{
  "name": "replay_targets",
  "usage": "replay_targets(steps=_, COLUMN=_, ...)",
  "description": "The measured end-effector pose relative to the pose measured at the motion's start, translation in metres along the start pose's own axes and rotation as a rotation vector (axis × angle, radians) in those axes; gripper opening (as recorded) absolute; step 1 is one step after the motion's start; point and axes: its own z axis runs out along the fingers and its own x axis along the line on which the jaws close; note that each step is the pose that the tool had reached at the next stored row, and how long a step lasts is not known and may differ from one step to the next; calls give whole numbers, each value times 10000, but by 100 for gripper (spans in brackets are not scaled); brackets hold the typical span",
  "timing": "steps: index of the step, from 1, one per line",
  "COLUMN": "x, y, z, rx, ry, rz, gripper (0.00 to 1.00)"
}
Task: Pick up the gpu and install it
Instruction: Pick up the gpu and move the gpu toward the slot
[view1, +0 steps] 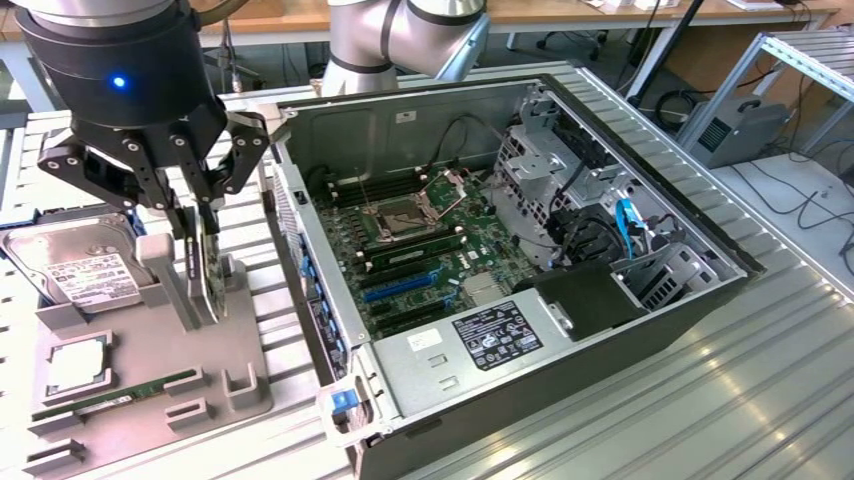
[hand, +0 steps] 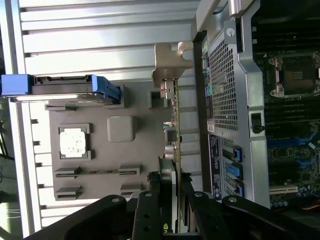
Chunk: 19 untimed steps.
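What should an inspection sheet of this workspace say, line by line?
Surface: ribbed metal table bearing a grey holder tray and an open computer case.
Job's things: gpu is held above the tray; motherboard exposed in the case.
Clutter: hard drive at the tray's end; CPU chip and RAM stick in its recesses.
Gripper: gripper closed on the gpu from above.
Cables: blue cable inside the case; black cables on the floor.
Surroundings: robot arm links behind the case; metal frame.
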Motion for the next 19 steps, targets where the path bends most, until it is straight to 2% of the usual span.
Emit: replay_targets(steps=19, x=-1, y=1, z=-41, rx=0, ry=0, rz=0, gripper=27)
